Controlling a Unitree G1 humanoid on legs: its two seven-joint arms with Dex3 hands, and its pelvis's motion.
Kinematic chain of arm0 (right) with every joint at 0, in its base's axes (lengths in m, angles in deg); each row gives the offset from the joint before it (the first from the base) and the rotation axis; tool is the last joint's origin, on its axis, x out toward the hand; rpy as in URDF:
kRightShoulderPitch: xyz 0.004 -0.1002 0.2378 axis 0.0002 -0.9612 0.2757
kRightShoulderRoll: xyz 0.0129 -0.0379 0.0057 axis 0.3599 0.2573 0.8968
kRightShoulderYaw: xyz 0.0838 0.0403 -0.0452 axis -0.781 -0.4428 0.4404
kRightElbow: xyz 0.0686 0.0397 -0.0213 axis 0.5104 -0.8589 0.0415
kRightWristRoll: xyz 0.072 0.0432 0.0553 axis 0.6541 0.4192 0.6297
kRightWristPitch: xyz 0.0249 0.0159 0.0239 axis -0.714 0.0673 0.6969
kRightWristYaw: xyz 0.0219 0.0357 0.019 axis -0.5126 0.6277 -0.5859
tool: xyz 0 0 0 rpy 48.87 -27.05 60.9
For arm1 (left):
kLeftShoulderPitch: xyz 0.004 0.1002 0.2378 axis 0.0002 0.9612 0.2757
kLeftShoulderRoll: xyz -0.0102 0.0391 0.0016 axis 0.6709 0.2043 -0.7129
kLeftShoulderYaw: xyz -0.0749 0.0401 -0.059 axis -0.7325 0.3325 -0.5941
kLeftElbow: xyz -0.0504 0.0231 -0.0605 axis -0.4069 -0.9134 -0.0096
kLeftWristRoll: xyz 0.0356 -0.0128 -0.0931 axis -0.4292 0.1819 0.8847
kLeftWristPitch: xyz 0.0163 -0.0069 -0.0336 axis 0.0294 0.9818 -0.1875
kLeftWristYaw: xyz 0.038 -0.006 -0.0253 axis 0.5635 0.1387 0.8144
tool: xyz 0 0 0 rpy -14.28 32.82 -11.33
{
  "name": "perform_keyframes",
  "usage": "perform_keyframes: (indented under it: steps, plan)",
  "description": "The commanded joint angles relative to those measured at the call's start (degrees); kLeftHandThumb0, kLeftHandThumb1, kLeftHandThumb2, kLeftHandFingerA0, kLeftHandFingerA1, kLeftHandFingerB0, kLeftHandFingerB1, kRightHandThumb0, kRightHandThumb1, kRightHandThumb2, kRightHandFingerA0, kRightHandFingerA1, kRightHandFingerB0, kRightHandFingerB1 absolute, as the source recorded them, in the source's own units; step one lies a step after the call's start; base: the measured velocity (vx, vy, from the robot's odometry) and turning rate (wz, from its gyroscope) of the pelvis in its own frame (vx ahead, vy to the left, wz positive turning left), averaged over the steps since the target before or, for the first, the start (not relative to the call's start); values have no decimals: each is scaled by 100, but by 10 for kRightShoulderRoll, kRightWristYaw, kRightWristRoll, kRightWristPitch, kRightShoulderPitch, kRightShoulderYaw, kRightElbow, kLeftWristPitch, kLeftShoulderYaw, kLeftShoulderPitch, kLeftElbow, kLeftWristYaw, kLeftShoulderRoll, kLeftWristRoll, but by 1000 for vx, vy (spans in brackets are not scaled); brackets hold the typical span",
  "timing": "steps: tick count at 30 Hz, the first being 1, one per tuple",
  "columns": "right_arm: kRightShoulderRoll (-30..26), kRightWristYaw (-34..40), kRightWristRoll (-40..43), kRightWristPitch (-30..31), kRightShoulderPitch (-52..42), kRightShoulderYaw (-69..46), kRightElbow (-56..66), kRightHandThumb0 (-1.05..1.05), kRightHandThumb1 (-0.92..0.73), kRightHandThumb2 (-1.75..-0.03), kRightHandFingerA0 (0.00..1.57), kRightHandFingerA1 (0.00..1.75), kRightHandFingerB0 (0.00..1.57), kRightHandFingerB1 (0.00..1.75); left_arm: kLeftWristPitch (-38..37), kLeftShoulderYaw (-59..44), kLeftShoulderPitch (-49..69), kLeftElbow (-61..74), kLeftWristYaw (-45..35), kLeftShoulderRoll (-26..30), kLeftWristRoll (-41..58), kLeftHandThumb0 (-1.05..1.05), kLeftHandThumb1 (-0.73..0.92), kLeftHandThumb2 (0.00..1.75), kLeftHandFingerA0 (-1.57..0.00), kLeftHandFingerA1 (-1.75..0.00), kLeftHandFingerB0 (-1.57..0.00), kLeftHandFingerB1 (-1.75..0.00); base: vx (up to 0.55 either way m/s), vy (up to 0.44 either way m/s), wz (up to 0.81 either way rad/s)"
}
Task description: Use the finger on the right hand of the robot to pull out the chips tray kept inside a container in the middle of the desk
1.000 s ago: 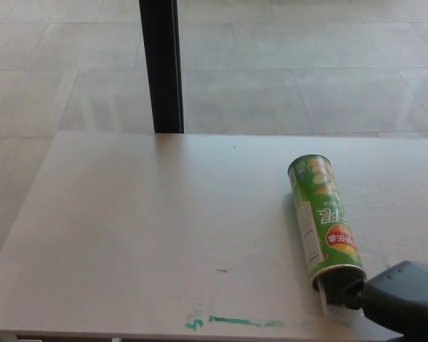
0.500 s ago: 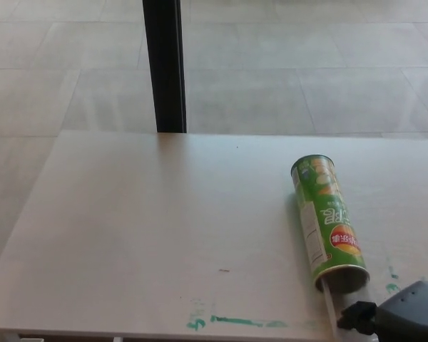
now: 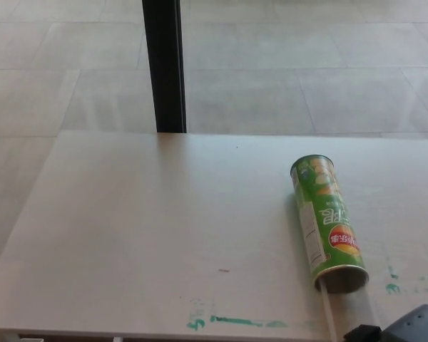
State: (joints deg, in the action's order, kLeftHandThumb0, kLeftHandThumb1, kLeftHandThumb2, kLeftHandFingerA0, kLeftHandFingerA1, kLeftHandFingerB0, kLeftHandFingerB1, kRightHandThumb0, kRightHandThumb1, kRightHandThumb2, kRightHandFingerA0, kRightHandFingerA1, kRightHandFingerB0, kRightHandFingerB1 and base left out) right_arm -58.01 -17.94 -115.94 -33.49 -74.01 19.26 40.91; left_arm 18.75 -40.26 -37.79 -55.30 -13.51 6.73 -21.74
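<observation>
A green chips can [image 3: 326, 222] lies on its side on the pale desk [image 3: 164, 228], right of centre. Its open mouth [image 3: 342, 279] faces me and its closed end points away. A thin pale tray edge [image 3: 328, 310] runs out of the mouth toward the desk's near edge. Only the dark tip of my right hand [image 3: 403, 328] shows, in the bottom right corner. It is below the can's mouth and apart from the can. The rest of that hand is cut off by the picture's edge. My left hand does not show.
Green marker smears [image 3: 235, 321] run along the desk's near edge, and smaller ones [image 3: 392, 287] lie right of the can. A black post [image 3: 164, 68] stands behind the desk's far edge on a tiled floor [image 3: 307, 64].
My right hand has drawn back from the can's mouth toward the bottom right corner, mostly leaving the picture. More of the pale tray edge now shows outside the can. The can has stayed put.
</observation>
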Motion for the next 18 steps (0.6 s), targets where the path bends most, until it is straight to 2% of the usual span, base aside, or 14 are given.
perform_keyframes:
  steps: [1,11,17,18]
  plan:
    - [-2,-4,11,-9,-38,-1,5,-22,-53,-58,90,137,43,41,3,-3,5,8,3,12,-1,-42,73,62,-49,-52,-46,-41,0,0,0]
    - [-8,-3,20,-12,-77,-26,38,-25,-53,-61,87,143,41,42,2,-4,4,5,4,12,-2,-43,75,62,-49,-48,-45,-40,0,0,0]
    - [-6,-23,34,0,-100,-43,66,-24,-55,-60,88,141,41,41,5,-6,9,11,8,10,0,-42,73,62,-52,-56,-48,-42,0,0,0]
    - [-5,-28,32,4,-103,-45,71,-25,-56,-60,86,141,40,40,3,-6,6,6,6,10,-1,-43,73,62,-51,-51,-48,-42,0,0,0]
